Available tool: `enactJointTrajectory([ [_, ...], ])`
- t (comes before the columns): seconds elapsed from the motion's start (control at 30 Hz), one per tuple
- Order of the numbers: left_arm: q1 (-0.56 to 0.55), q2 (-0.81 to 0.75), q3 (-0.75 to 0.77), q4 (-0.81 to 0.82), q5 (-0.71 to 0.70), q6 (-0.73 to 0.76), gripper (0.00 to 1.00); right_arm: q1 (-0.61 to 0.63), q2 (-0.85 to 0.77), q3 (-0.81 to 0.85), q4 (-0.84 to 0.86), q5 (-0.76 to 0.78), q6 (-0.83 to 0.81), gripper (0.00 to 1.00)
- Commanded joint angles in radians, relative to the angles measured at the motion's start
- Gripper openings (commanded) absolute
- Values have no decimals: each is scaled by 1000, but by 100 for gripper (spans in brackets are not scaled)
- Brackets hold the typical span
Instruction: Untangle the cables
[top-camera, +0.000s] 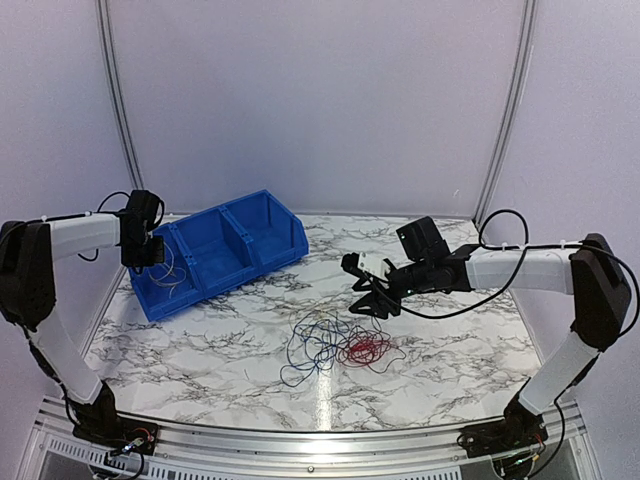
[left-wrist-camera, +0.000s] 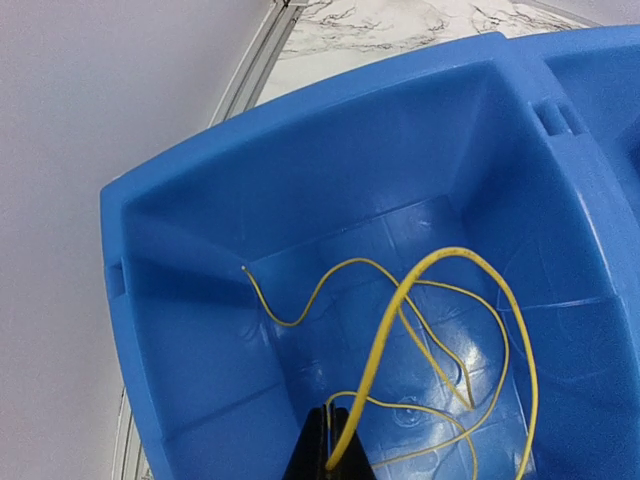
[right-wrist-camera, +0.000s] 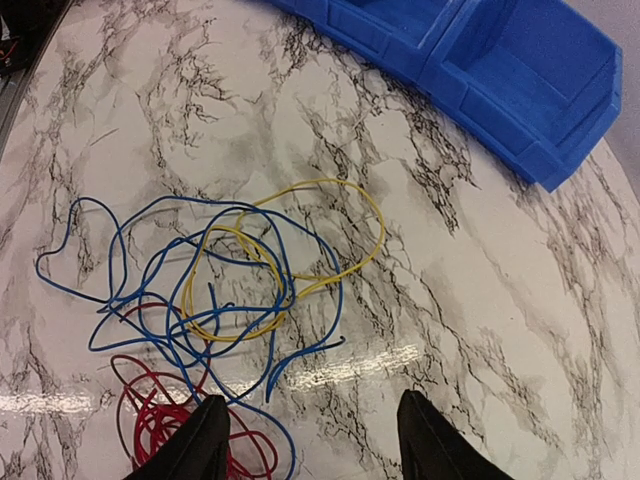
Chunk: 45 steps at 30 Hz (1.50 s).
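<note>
A tangle of thin cables (top-camera: 335, 345) lies on the marble table: blue loops (right-wrist-camera: 190, 275), a yellow wire (right-wrist-camera: 330, 265) and red wire (right-wrist-camera: 160, 420) in the right wrist view. My right gripper (top-camera: 372, 300) hangs open and empty just above and right of the tangle; its dark fingers (right-wrist-camera: 195, 445) straddle bare table. My left gripper (top-camera: 150, 255) is over the left end of the blue bin (top-camera: 225, 250), shut on a yellow wire (left-wrist-camera: 400, 330) that loops down into the bin compartment (left-wrist-camera: 300, 200).
The blue bin has several compartments and sits at the back left of the table (top-camera: 200, 350). White walls and a metal frame rail (top-camera: 300, 440) bound the table. Thick black arm cords run along both arms.
</note>
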Motion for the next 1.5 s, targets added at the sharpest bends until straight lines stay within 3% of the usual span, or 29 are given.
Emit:
enactJointTrajectory([
  [0.0,14,2,15,-11,80,-4,0,-4,6,19,-11,12,-17,58],
  [0.03,14,-1,16,-16,92,1,0,-4,8,19,-12,12,-16,58],
  [0.17,16,-45,11,-32,78,13,31,-4,11,21,-13,9,-17,58],
  [0.23,16,-89,1,-31,59,15,41,-4,11,21,-13,11,-16,58],
  [0.5,14,-319,-60,64,163,83,57,-5,12,27,-9,-1,8,58],
  [0.57,14,-435,-134,184,270,120,71,-4,18,28,-9,-2,11,58],
  [0.6,14,-492,-178,249,314,129,91,-4,21,28,-9,-3,11,58],
  [0.63,14,-537,-226,312,332,121,98,-4,24,30,-10,-2,13,58],
  [0.7,13,-599,-288,407,369,113,99,-5,28,35,-11,0,18,58],
  [0.87,-22,-599,-287,421,454,117,99,-6,18,71,14,34,110,58],
  [1.0,-161,-597,-289,438,466,194,99,-6,81,181,-36,28,173,58],
  [1.13,-325,-637,-294,500,184,186,99,-4,206,309,-112,36,195,58],
  [1.23,-347,-595,-266,503,-61,171,99,-5,304,402,-161,49,205,58],
  [1.27,-343,-566,-281,552,-195,121,99,-5,336,430,-176,46,207,58],
  [1.3,-336,-538,-295,589,-237,95,99,-4,368,462,-194,37,206,58],
  [1.47,-296,-550,-328,612,135,102,99,-4,527,622,-288,-26,200,56],
])
